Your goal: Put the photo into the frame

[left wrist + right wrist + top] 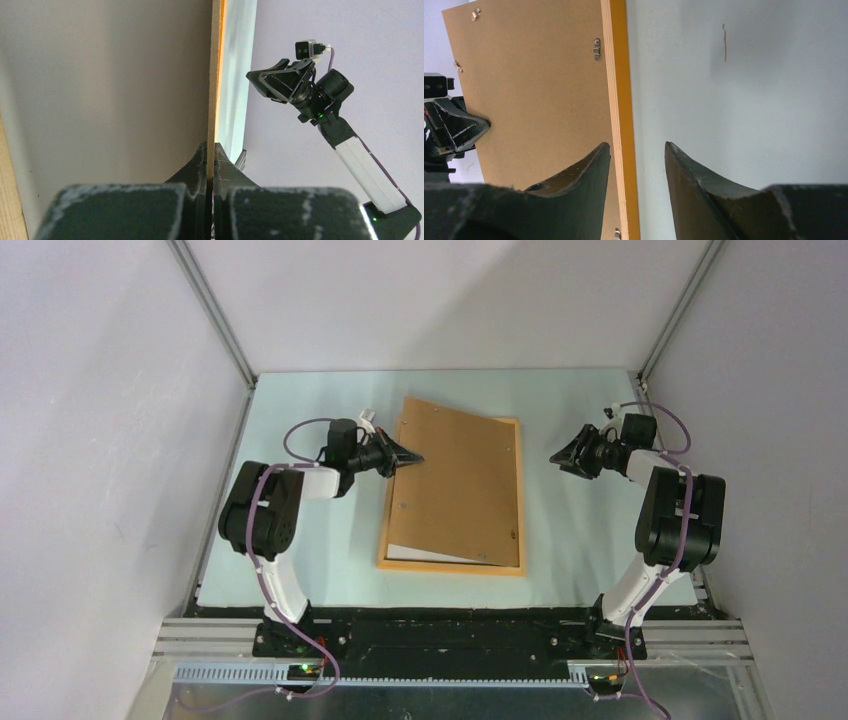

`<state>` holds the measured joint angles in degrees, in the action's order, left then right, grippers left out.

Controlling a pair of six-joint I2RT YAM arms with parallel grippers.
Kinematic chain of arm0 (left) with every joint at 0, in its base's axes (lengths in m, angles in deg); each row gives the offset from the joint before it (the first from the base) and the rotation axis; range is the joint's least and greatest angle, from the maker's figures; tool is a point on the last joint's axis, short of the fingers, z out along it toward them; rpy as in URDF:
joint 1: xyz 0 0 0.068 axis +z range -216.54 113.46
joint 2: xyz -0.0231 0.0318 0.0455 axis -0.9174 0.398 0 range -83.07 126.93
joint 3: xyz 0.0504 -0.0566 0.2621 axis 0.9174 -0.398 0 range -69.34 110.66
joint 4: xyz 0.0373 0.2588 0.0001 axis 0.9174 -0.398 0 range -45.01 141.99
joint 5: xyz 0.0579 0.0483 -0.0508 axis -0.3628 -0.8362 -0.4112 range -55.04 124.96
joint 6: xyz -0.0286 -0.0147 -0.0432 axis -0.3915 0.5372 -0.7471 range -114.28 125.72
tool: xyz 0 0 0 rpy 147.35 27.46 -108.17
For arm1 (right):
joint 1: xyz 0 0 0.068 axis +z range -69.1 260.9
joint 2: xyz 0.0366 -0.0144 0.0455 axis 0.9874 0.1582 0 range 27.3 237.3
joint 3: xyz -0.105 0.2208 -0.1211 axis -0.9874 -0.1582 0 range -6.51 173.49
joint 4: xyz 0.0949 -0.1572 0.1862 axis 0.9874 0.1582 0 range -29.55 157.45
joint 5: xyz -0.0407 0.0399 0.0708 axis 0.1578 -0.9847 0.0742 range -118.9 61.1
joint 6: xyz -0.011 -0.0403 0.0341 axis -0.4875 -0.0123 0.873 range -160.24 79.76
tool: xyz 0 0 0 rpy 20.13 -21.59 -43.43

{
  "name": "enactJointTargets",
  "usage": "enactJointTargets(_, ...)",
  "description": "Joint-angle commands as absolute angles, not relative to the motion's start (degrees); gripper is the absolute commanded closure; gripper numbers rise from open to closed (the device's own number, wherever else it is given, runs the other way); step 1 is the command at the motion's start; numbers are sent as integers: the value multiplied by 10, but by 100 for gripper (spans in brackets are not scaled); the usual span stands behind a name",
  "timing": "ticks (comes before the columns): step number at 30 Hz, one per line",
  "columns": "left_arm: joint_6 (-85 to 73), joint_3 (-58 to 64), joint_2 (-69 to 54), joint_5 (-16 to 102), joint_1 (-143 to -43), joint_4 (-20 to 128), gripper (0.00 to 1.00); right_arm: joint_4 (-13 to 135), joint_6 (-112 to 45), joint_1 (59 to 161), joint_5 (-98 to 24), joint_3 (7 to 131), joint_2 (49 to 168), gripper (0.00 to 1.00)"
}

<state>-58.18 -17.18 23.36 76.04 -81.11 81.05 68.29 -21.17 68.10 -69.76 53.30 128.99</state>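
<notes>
photo point(432, 553) in frame point(521, 490), under the backing board point(460, 480) my left end effector point(417, 459) pinches, right end effector point(555, 456) parted, empty: a slipping board could shift it.

Soft, even light, fairly bright overall. Back wall point(400, 300) has a faint diagonal shade band, top centre. Wrist views: fingers point(125, 210) at bottom blurry, bg sharper.
</notes>
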Motion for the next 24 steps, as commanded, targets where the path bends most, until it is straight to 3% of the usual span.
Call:
enactJointTargets(1, -573, -176, 199, 773, -820, 809, 100, 667, -209, 677, -706, 533, 1295, 51)
enactJointTargets(24, -553, -136, 245, 780, -823, 804, 100, 667, -206, 675, -710, 534, 1300, 52)
